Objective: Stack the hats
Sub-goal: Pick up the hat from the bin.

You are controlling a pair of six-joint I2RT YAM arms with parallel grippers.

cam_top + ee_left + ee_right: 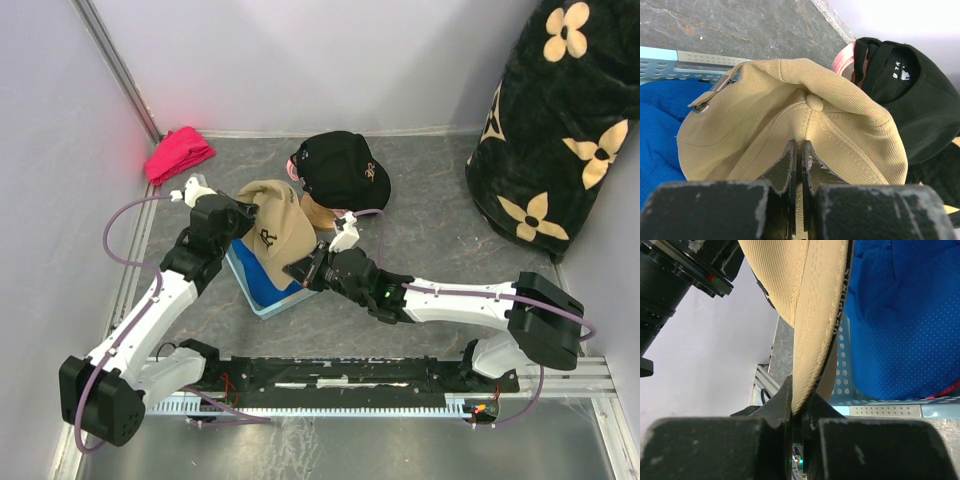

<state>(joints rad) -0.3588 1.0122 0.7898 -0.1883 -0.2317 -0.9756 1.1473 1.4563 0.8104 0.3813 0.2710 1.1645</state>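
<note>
A tan cap [272, 228] hangs between both grippers above a blue cloth [258, 272] that lies in a light blue tray [275, 303]. My left gripper [238, 215] is shut on the tan cap's crown [805, 115], pinching the fabric. My right gripper [310, 270] is shut on the tan cap's brim edge [812, 340]. The blue cloth [900, 315] shows beside the brim in the right wrist view and at the left in the left wrist view [660, 125]. A black cap [340, 165] with a logo lies behind, over a pink cap [845, 60].
A red-pink cloth bundle [178, 152] lies at the back left by the wall. A dark flowered cushion [560, 130] stands at the back right. A metal rail [330, 375] runs along the near edge.
</note>
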